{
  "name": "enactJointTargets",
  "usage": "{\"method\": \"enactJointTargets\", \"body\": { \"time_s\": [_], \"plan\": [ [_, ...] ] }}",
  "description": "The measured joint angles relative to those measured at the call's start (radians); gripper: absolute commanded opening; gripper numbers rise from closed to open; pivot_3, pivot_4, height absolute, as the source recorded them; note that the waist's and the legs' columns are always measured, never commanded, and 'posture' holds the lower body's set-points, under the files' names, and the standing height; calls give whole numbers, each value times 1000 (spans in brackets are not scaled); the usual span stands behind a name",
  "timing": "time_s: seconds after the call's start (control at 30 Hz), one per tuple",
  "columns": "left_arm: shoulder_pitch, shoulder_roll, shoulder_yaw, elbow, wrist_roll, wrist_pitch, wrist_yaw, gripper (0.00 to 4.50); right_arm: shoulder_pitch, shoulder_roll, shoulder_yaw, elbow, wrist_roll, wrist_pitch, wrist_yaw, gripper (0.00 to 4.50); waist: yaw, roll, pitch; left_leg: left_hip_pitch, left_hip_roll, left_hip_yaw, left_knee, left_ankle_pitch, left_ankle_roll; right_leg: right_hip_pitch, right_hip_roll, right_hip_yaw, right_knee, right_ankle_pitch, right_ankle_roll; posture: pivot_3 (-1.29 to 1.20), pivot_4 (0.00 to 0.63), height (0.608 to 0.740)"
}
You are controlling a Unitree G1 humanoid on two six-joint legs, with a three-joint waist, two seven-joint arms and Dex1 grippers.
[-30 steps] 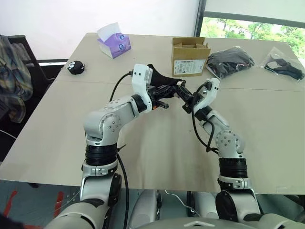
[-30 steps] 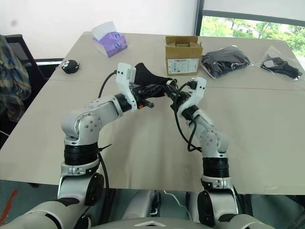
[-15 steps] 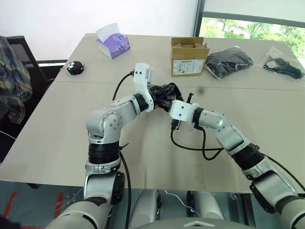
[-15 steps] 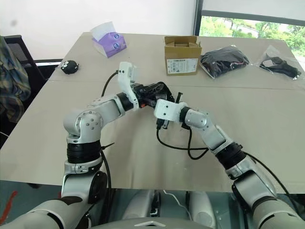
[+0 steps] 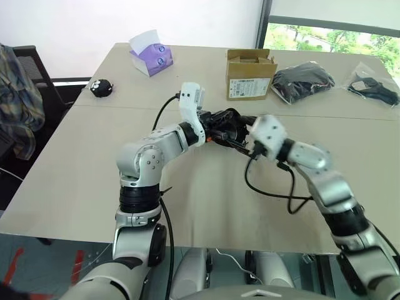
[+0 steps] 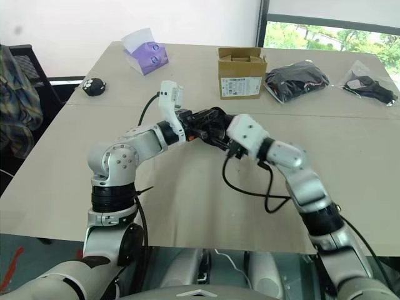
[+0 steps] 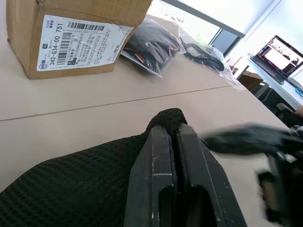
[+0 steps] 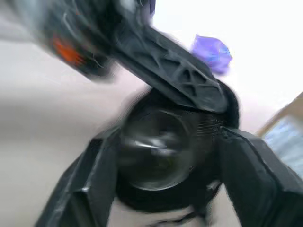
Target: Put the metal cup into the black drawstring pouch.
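My left gripper (image 7: 174, 135) is shut on the rim of the black drawstring pouch (image 7: 71, 189), holding it above the middle of the table (image 5: 187, 187). The pouch (image 5: 223, 122) hangs between my two hands. In the right wrist view the shiny metal cup (image 8: 151, 156) sits inside the pouch's dark mouth (image 8: 156, 202). My right gripper (image 8: 166, 137) is open, its fingers (image 8: 90, 189) spread to either side of the cup with a gap. One left finger (image 8: 170, 71) crosses above the cup.
A cardboard box (image 5: 250, 74) stands behind the pouch. A black bundle in clear plastic (image 5: 304, 81) and another plastic bag (image 5: 378, 87) lie at the back right. A purple tissue pack (image 5: 150, 56) and a small round black object (image 5: 100, 87) lie at the back left.
My right wrist has swung from below the pouch to its right side, with the forearm now stretched out. The left gripper has kept the pouch in the same place.
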Motion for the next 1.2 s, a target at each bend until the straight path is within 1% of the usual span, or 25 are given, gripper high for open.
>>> {"method": "enactJointTargets", "body": {
  "time_s": [0.1,0.17,0.23,0.27,0.3,0.33,0.4,0.47,0.67,0.8,0.83,0.87,0.9,0.93,0.97,1.0,1.03,1.2],
  "plan": [
    [1,-3,-2,0,-2,-2,1,0,51,11,-101,-70,161,86,-2,3216,-3,0,0,1,-1,1,1,0,0,1,0,0,1,0,0,0,150,710],
    [1,-4,-2,0,-8,-2,1,0,74,5,-139,-51,168,90,-25,3216,-2,0,0,2,-1,2,1,0,1,1,0,0,2,0,0,0,150,710],
    [1,-3,-1,-1,-10,-2,1,0,89,-34,-119,10,103,62,-35,3216,-2,0,0,3,-2,2,1,0,1,1,0,0,3,0,0,0,150,710],
    [1,-2,-1,-1,-10,-2,2,0,90,-60,-79,70,31,34,-41,3216,-4,0,0,3,-2,3,1,0,1,1,1,0,3,0,0,0,150,710],
    [1,0,-1,-1,-10,-2,2,0,90,-60,-44,136,-21,11,-48,3216,-5,0,0,3,-2,3,1,0,1,1,1,1,3,0,0,0,150,710],
    [1,0,-1,-1,-10,-2,2,0,90,-55,-32,157,-35,4,-51,3216,-6,0,0,3,-1,4,1,0,1,0,1,1,4,0,0,0,150,710],
    [1,1,0,-1,-12,-1,3,0,79,-2,-4,248,-74,-36,-75,3216,-8,0,0,3,0,4,1,0,0,0,2,1,4,0,0,0,150,710],
    [-3,-1,6,-2,-27,9,8,0,37,47,16,351,-113,-86,-103,3216,-8,0,0,3,0,4,1,0,0,-1,2,2,5,0,0,0,150,710],
    [-42,-1,71,-8,-91,47,35,0,-124,163,10,589,-186,-210,-196,3216,-5,0,0,3,0,4,2,0,0,-1,1,1,4,0,0,0,150,710],
    [-42,6,71,-11,-98,58,43,0,-180,198,-5,713,-204,-264,-240,3216,-4,0,1,2,-1,4,2,0,0,-1,1,1,4,0,0,0,150,710],
    [-42,11,71,-11,-98,58,43,0,-188,202,-18,735,-205,-281,-252,2698,-5,0,1,2,-1,4,2,0,0,-1,1,1,4,0,0,0,150,710],
    [-42,13,71,-11,-98,58,44,0,-191,202,-27,743,-205,-289,-258,2452,-5,0,1,2,-1,4,2,0,0,-1,1,1,4,0,0,0,150,710],
    [-41,15,71,-12,-99,58,44,0,-191,201,-37,744,-205,-296,-260,1970,-5,0,1,2,-1,4,2,0,0,-1,1,1,4,0,0,0,150,710],
    [-40,17,71,-12,-99,58,44,0,-191,201,-43,744,-204,-303,-260,1382,-6,0,1,2,-1,4,2,0,0,-1,1,1,4,0,0,0,150,710],
    [-39,18,71,-12,-99,58,44,0,-191,202,-49,743,-204,-305,-260,1105,-6,0,1,2,0,4,2,0,0,-1,1,1,4,0,0,0,150,710],
    [-37,18,71,-13,-99,58,44,0,-189,202,-51,741,-204,-307,-261,502,-6,0,1,2,0,4,2,0,0,-1,1,1,4,0,0,0,150,710],
    [-35,18,70,-14,-99,58,44,0,-187,202,-52,738,-204,-308,-262,83,-6,0,1,2,0,4,2,0,0,-1,1,1,4,0,0,0,150,710],
    [-15,17,68,-23,-99,58,45,0,-166,212,-78,701,-195,-323,-278,29,-6,0,1,2,0,4,2,0,0,-1,1,1,4,0,0,0,150,710]
  ]
}}
